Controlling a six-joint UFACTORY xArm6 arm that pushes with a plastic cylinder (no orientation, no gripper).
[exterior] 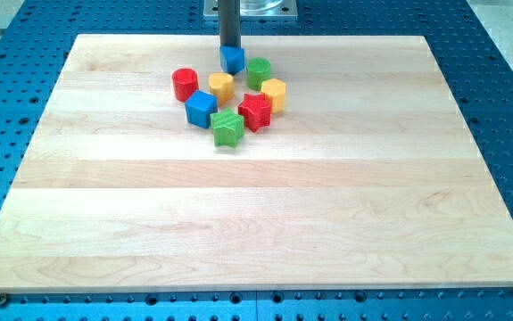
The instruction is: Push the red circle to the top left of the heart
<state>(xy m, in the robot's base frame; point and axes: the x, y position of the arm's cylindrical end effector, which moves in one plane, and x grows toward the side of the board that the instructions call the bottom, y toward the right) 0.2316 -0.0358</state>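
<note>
The red circle (185,84) stands at the left end of a cluster of blocks near the view's top centre. The yellow heart (221,86) sits just to its right, a small gap apart. My tip (229,47) is at the top of the cluster, touching or just behind a small blue block (232,60). The tip is up and to the right of the red circle and above the heart.
A green round block (258,72), a second yellow block (274,93), a red star (255,111), a blue cube (201,108) and a green star (227,128) crowd around the heart. The wooden board (256,214) lies on a blue perforated table.
</note>
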